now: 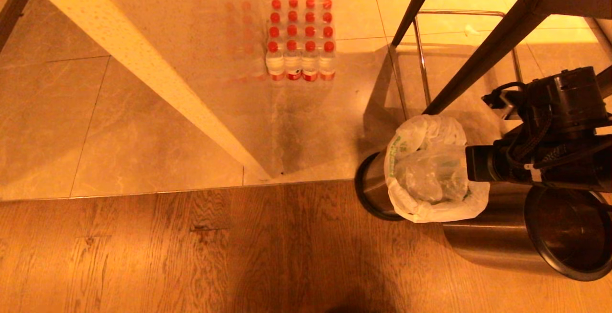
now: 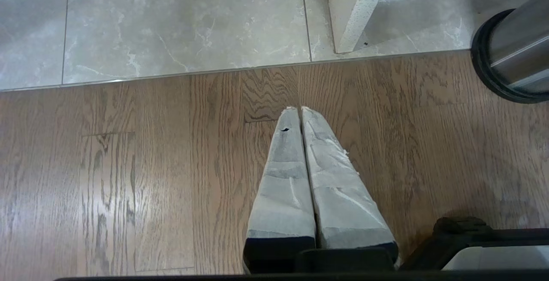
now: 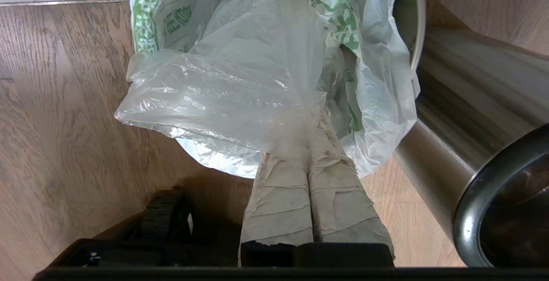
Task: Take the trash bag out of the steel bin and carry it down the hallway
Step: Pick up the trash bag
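Right now the right gripper [image 3: 300, 143] is clenching a pinch of the clear loose film in the trash bag [image 1: 432, 169], its two taped fingers [image 3: 279, 199] pressed flat together with thin film bunched between their tips. That bag is sitting in the mouth of the steel bin [image 1: 375, 179], its rim folded out over the edge and hanging down the near side. A second steel bin [image 1: 502, 241] is standing just beside it, its dark inside showing no bag.

Judging by the look of it, the bag is going to handle as something very light and very soft: the plastic is crinkling, sagging and letting light through, and only some clear crumpled film is showing inside. It is offering no stiffness, so it is likely to stretch, billow and drag on the bin's rim as it is pulling free. Thin film of this kind is also slippery and tears easily, so a pinch on a single layer looks risky.

A gathered fold of the upper edge, several layers thick, seems the safest place to be holding, near where the green printing [image 3: 143, 19] is running along the rim, with the pull going straight up out of the bin.

Meanwhile the left gripper [image 2: 300, 110] is hanging parked over the wooden floor [image 2: 128, 178], fingers closed on nothing, near the edge of the grey hallway tiles [image 2: 171, 23].
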Robot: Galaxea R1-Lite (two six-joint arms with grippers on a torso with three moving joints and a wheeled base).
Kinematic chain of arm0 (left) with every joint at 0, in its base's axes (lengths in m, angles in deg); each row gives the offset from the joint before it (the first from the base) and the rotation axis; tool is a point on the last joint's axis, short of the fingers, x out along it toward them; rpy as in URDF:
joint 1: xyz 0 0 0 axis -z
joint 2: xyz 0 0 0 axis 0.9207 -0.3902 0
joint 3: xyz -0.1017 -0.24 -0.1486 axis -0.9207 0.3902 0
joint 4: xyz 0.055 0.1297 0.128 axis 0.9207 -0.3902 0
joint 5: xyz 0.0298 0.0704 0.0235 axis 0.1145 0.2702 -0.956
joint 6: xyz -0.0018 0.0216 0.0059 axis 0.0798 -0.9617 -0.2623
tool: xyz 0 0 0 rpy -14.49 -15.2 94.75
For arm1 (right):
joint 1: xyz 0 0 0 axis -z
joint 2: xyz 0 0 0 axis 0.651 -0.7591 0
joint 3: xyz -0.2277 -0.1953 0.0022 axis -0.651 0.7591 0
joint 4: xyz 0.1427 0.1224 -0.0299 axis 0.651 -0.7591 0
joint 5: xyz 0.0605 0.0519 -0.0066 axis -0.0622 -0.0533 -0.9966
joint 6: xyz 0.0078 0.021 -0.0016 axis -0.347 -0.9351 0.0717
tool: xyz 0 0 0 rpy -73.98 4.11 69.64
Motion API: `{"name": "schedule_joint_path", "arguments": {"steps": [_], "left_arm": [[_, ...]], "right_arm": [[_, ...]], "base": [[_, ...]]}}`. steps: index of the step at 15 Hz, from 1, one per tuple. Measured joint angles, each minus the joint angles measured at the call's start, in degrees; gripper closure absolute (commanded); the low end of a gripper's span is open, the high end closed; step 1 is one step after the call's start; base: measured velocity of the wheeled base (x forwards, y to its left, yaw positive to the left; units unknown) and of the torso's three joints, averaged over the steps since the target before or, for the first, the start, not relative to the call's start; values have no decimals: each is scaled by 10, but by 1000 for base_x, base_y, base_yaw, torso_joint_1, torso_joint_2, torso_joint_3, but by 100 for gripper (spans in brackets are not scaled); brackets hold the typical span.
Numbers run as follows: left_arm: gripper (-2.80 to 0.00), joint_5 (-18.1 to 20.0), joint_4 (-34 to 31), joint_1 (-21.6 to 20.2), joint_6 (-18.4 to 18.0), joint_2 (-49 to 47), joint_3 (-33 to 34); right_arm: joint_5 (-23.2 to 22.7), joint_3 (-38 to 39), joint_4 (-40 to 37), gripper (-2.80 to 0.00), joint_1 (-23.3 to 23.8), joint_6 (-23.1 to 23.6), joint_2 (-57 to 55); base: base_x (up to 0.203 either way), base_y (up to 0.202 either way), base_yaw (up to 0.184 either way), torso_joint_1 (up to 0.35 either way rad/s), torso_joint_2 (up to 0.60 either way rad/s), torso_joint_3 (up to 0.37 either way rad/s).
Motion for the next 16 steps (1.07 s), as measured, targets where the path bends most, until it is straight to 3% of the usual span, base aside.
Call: {"name": "schedule_joint_path", "arguments": {"steps": [11,12,16], "left_arm": [[0,0,0,0,0,0,0],[0,0,0,0,0,0,0],[0,0,0,0,0,0,0]], "right_arm": [[1,29,28,0,2,17,20],[2,29,27,-280,3,27,20],[5,31,34,-280,2,33,24]], "base": [[0,0,0,0,0,0],[0,0,0,0,0,0],[0,0,0,0,0,0]]}}
